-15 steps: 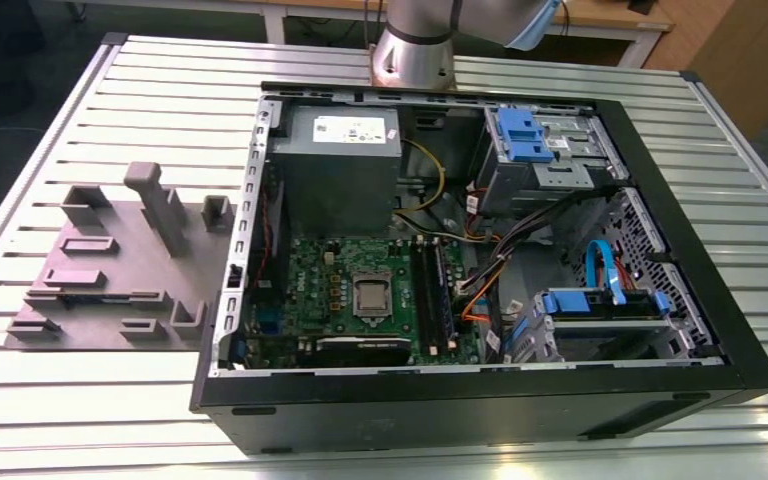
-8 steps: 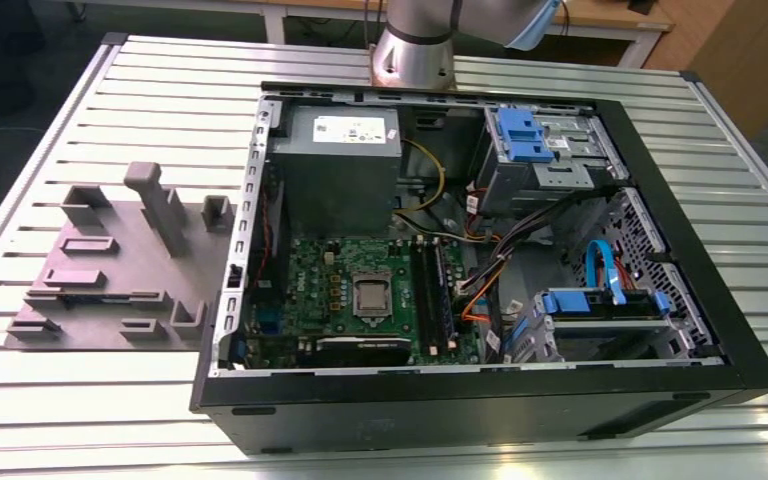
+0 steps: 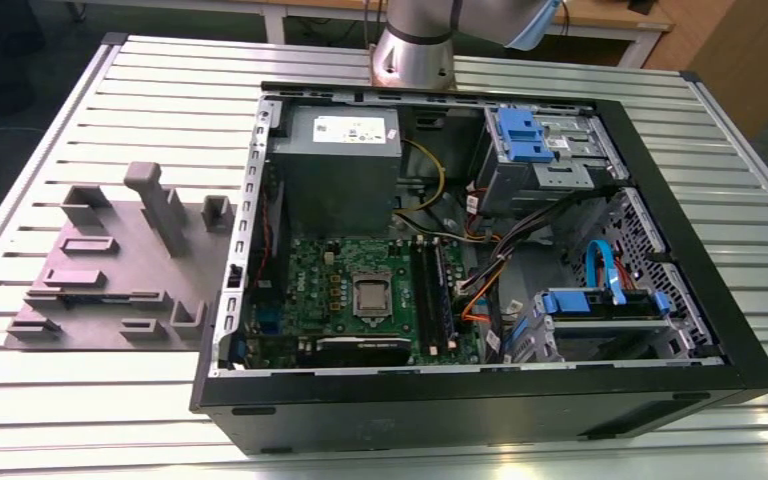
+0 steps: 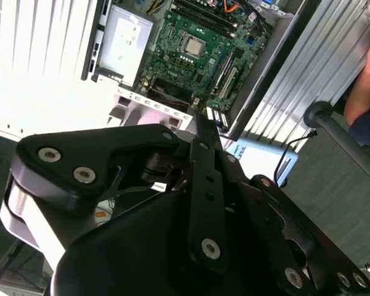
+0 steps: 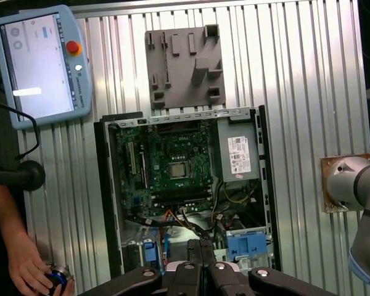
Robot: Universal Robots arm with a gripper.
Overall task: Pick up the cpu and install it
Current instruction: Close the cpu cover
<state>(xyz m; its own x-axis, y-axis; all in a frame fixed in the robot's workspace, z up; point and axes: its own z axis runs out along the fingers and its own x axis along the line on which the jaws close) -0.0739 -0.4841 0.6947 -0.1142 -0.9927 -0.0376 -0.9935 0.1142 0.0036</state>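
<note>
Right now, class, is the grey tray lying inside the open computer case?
No: in the exterior view the grey tray lies on the slatted table, outside the computer case at the exterior view's left.

The exterior view looks down at a slant from moderate height, across the silvery slatted metal table (image 3: 91,400) and the open black computer case (image 3: 491,400), toward the arm's metal base (image 3: 411,55) at the far edge. The first wrist view hangs high above, facing straight down past the black gripper (image 5: 200,243) onto the whole case, while the second wrist view sits close behind the gripper, looking obliquely down. All 3 views share the green circuit board (image 3: 315,265) and the grey metal power box (image 3: 337,170).
</note>
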